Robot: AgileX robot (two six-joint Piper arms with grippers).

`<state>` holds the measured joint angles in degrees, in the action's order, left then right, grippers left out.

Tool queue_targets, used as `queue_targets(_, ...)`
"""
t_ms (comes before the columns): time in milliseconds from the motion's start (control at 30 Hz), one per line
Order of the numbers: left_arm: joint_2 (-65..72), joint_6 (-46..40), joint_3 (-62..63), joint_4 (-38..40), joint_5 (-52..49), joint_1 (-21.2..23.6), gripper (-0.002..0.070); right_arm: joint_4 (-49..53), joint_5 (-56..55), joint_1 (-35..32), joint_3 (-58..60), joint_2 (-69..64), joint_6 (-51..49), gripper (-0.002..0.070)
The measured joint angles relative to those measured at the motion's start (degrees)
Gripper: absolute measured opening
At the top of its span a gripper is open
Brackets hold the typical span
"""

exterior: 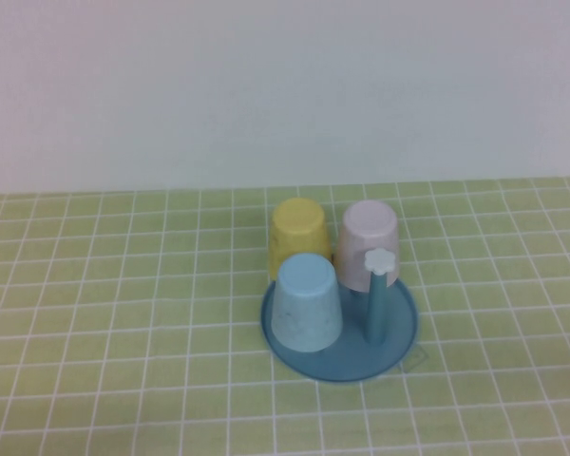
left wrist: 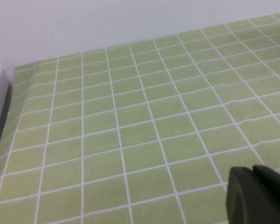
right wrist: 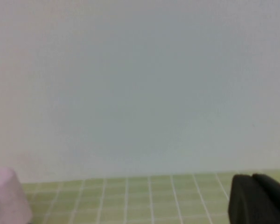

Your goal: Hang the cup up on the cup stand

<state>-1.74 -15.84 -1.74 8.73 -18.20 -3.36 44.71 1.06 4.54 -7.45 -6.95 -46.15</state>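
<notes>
Both arms are parked clear of the work. The left gripper (left wrist: 259, 193) is pressed together over bare checked cloth; the right gripper (right wrist: 259, 198) is likewise pressed together, empty, with the pale pink cup (right wrist: 7, 196) well off to its side. Ahead of both, the cup (exterior: 307, 302), matte and tapered, sits inverted on the cup stand (exterior: 399, 347), apparently over a peg. One flower-capped peg (exterior: 376, 299) remains bare. The task appears complete. The yellow cup (exterior: 297, 237) stands farthest.

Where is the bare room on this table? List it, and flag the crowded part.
Free: the green checked cloth left of the cup stand, right of it, and in front. Crowded: the stand, holding the light blue cup, yellow cup, pink cup and one bare peg. Left gripper and right gripper are shut, away from it.
</notes>
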Motion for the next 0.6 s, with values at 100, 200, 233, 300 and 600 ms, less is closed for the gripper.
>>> queue_targets(100,0.0,0.0,0.0,0.0,0.0,0.0,0.0,-28.91,14.24,-0.02,0.08,5.02,27.84,-0.0001)
queue_targets(200,0.0,0.05,0.0,0.0,0.0,-1.05,0.0,-37.27,20.85,-0.02,0.97,7.33,39.09,-0.0001)
queue_targets(233,0.0,0.05,0.0,0.0,0.11,-1.58,0.0,-38.01,20.96,-0.02,1.28,7.45,40.74,-0.0001)
queue_targets(300,0.11,0.05,0.0,0.0,0.09,-3.14,0.0,-38.25,20.56,-0.28,2.3,7.59,42.43,-0.0001)
queue_targets(600,0.2,0.05,0.0,0.0,0.37,-4.55,0.0,-38.25,19.96,-2.02,7.97,7.59,43.6,-0.0001)
